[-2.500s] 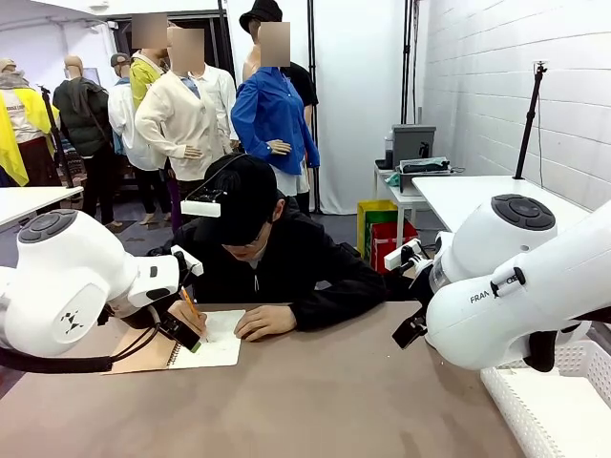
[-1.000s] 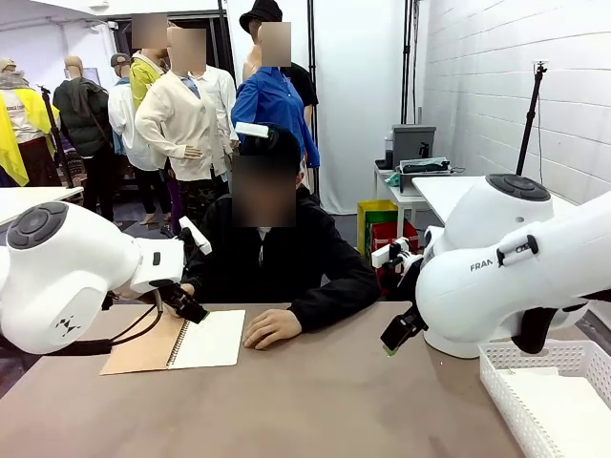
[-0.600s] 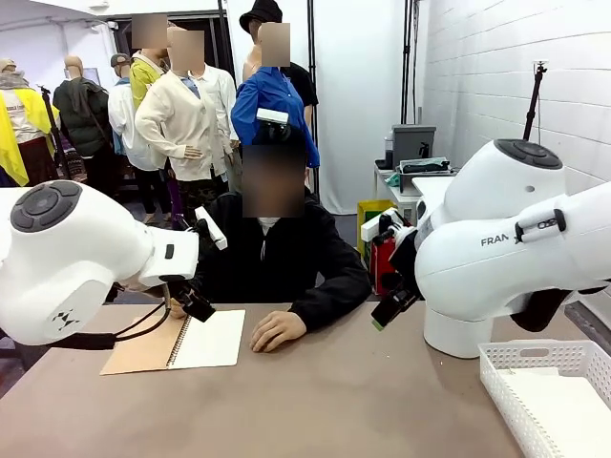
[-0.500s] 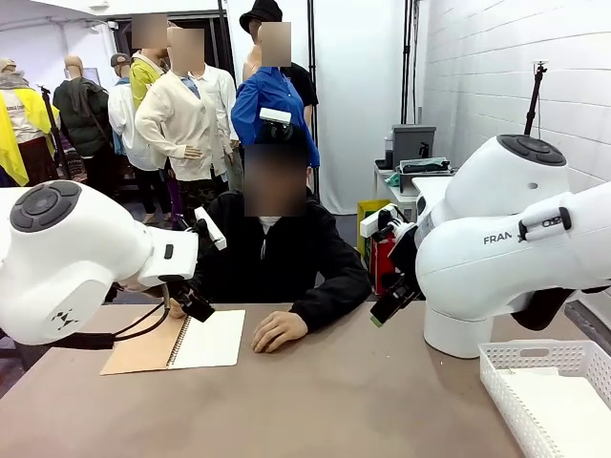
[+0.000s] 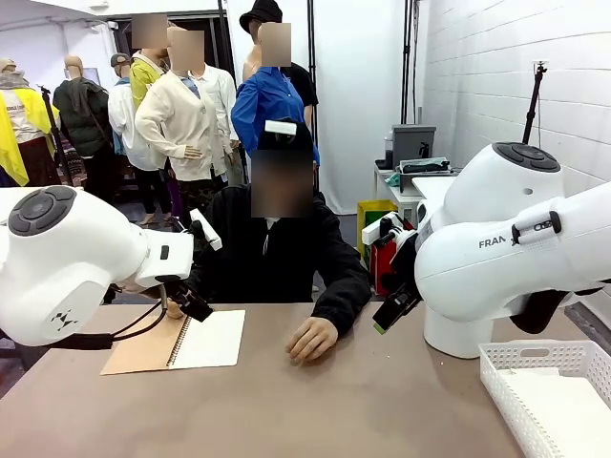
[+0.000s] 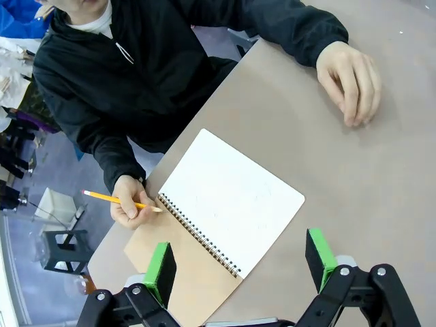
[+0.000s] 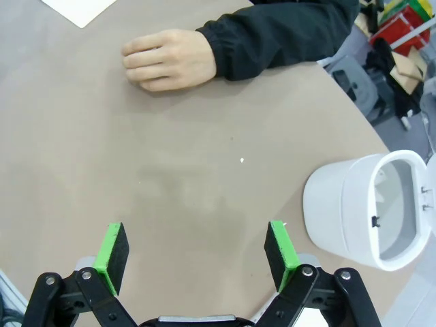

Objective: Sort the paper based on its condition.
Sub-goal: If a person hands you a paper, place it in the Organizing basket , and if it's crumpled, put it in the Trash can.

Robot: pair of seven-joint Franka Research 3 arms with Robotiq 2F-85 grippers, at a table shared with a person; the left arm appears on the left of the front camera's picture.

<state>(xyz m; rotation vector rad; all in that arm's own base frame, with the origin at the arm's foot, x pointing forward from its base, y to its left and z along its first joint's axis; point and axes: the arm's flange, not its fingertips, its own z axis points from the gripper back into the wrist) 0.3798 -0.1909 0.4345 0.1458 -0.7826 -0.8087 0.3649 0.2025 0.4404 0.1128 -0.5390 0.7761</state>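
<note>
A spiral notebook (image 5: 205, 340) lies open at the left of the table, its white page (image 6: 228, 203) bound in and its brown cover (image 6: 178, 289) folded out. My left gripper (image 6: 240, 262) hovers open well above it (image 5: 194, 304), nothing between the pads. The person holds a yellow pencil (image 6: 119, 200) at the notebook's far edge and rests the other hand (image 5: 311, 339) flat on the table. My right gripper (image 7: 196, 246) hangs open over bare table, near that hand (image 7: 167, 60). What looks like flat white paper (image 5: 554, 410) lies in the basket; I cannot tell its condition.
A white lattice basket (image 5: 501, 386) stands at the near right corner. A white bin (image 7: 368, 211) sits on the table behind it. Brown tabletop (image 5: 334, 410) stretches between notebook and basket. The person sits at the far side.
The person stopped writing and sat up. The free hand slid right, away from the notebook. My right arm rose a little; both grippers stayed open.
</note>
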